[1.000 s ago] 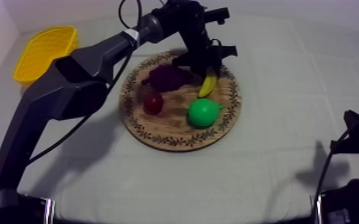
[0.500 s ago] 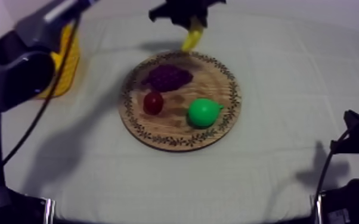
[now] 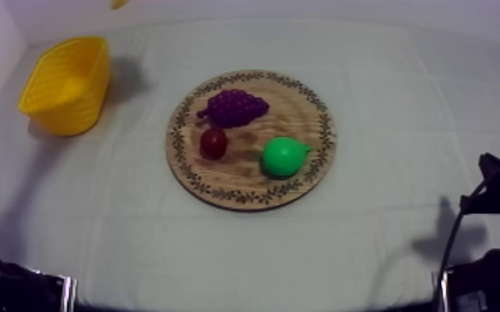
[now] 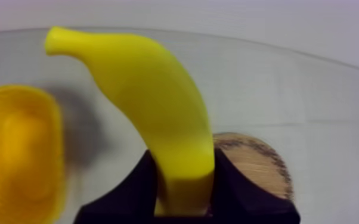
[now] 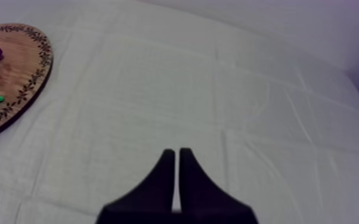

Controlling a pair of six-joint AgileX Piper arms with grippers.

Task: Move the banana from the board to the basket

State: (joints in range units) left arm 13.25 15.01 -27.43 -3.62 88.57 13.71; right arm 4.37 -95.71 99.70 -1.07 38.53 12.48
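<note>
The yellow banana [image 4: 152, 113] hangs in the air, with my left gripper [image 4: 185, 176] shut on its lower end. Its black fingers [image 4: 140, 182] clamp both sides of the fruit. Below and beside it lies the yellow basket [image 4: 15, 149], with the wooden board [image 4: 259, 167] behind the fingers. From above, only a tip of the banana [image 3: 119, 3] shows at the far edge, near the basket [image 3: 64, 83] at the left. My right gripper [image 5: 176, 158] is shut on nothing, over bare cloth to the right of the board [image 5: 15, 77].
On the board [image 3: 303, 178] remain a bunch of grapes [image 3: 233, 106], a small red fruit [image 3: 213, 143] and a green pear [image 3: 283, 156]. My right arm [image 3: 490, 216] rests at the lower right edge. Open cloth surrounds the board.
My left arm has lifted the banana off the board and carried it up and left toward the basket, leaving the top view almost entirely. The right arm has not moved.
</note>
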